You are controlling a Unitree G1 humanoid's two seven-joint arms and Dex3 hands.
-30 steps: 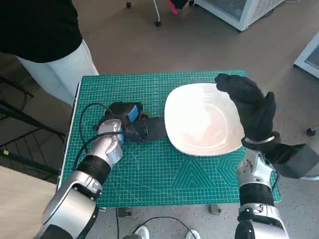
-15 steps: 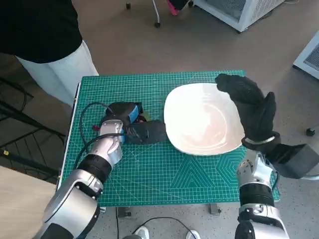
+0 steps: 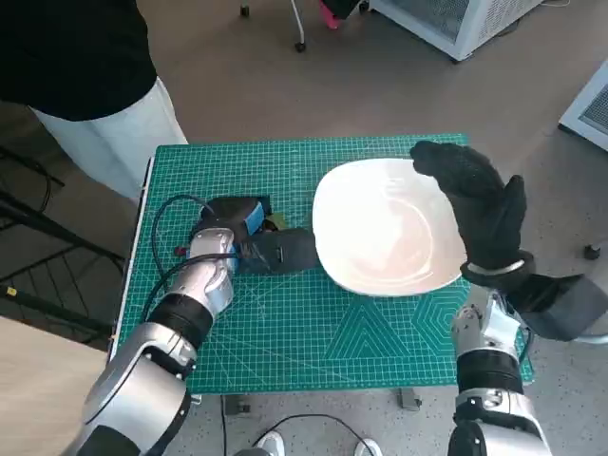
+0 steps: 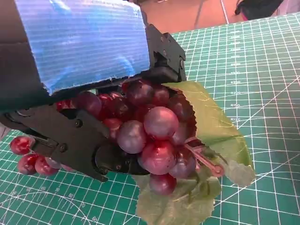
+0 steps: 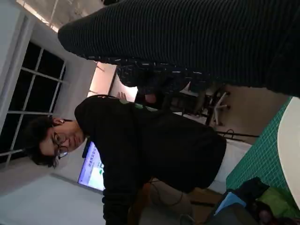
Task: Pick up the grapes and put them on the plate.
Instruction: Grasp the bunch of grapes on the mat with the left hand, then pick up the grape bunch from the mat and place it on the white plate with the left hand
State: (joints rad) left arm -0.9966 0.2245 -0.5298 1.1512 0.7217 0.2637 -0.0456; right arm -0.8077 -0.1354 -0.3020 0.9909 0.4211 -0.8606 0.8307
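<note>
At about nine o'clock on the worktop point(image 3: 285, 332), which is wearing a green cutting mat, the left hand point(image 3: 249, 237) is closing around the bunch of grapes point(image 4: 145, 131). Across the last second very little is changing: the hand is shifting only slightly toward the plate, with the mat and plate staying where they were. I am judging from this that the grasp is being firmed up and the lift is not yet under way.

The left wrist view is showing the black fingers point(image 4: 79, 145) wrapping the red-purple berries, with a green leaf point(image 4: 211, 136) spreading beneath them and a few loose berries trailing at the far edge (whether the bunch is touching the mat or hanging just clear of it, I cannot tell). From the head view the grapes are almost wholly hidden under the hand.

Moving rightward, the white plate point(image 3: 380, 190) is sitting at about two o'clock, just beside the left hand. The right hand point(image 3: 480, 209), gloved, is hovering over the plate's three o'clock rim with fingers spread, holding nothing; whether it is touching the rim is hard to make out.

A person in black point(image 5: 150, 145) is filling the right wrist view.
</note>
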